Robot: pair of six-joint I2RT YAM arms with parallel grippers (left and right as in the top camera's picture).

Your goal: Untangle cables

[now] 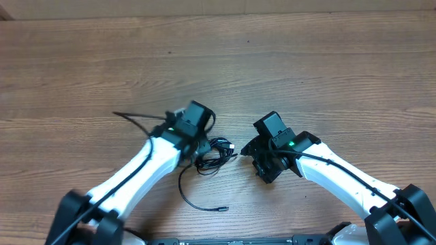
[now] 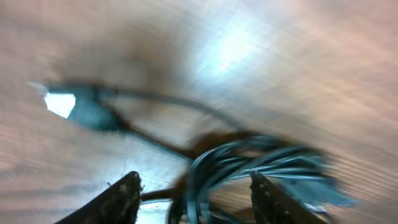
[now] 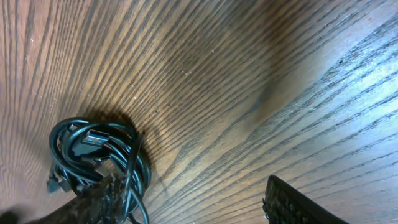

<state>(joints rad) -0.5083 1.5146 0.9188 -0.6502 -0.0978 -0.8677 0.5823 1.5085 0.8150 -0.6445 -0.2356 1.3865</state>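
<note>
Left claw (image 2: 194, 190) straddles coiled cables (image 2: 261, 163); right claw (image 3: 193, 200) gapes beside them.

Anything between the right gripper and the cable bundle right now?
Nothing visible. The cables lie right beside one of the fingers of the right gripper, with only bare table around. The left gripper is at the bundle's opposite side.

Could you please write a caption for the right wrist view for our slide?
Open right gripper beside coiled black cables on the wooden table.
</note>
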